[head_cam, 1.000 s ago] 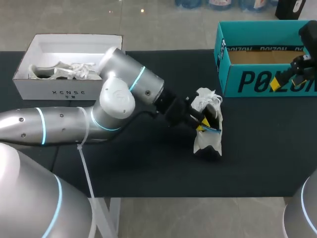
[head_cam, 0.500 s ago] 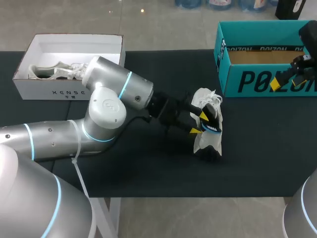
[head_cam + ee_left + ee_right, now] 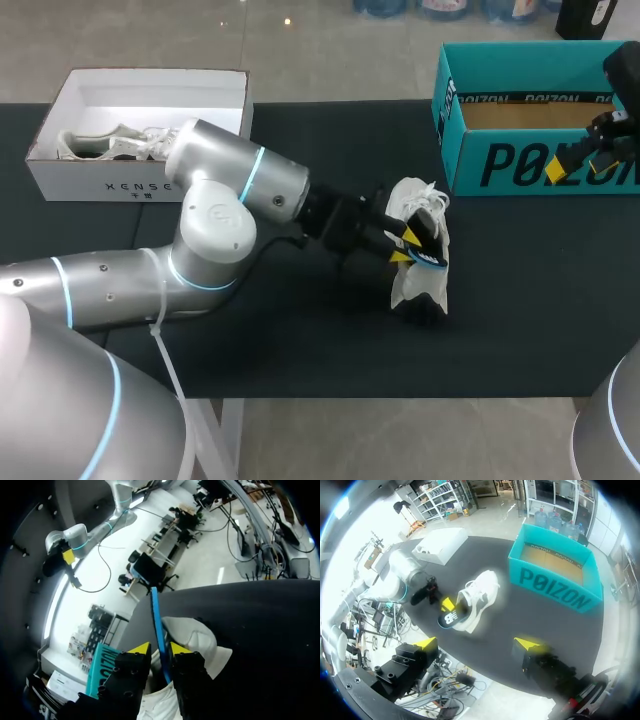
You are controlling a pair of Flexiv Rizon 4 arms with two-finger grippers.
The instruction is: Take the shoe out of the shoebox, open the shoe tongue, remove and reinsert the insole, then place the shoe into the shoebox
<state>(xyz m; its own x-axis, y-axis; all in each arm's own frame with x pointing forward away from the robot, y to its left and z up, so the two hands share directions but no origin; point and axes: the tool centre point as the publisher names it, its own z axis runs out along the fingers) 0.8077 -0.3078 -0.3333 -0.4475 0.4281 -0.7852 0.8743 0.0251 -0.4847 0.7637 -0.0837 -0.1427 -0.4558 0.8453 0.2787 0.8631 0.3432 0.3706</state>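
A white sneaker (image 3: 418, 250) lies on the black table (image 3: 300, 330), right of the middle. A blue-edged dark insole (image 3: 431, 260) sticks out of its opening. My left gripper (image 3: 404, 246) is at that opening. In the left wrist view the insole's thin blue edge (image 3: 159, 625) runs up between the fingers of the left gripper (image 3: 160, 648), which stand narrowly apart with a dark gap on one side. My right gripper (image 3: 580, 150) hovers wide open in front of the teal shoebox (image 3: 540, 165). From it, the sneaker (image 3: 477, 597) and insole (image 3: 451, 618) lie well ahead of the right gripper (image 3: 477, 644).
A white box (image 3: 140, 110) holding a second white shoe (image 3: 125, 145) stands at the back left, behind my left arm (image 3: 215, 215). The teal shoebox (image 3: 555, 577) stands open at the back right with nothing visible inside.
My left gripper drew back a little from the shoe's opening, spread its fingers wide, then narrowed them around the insole's edge. The right arm has not moved.
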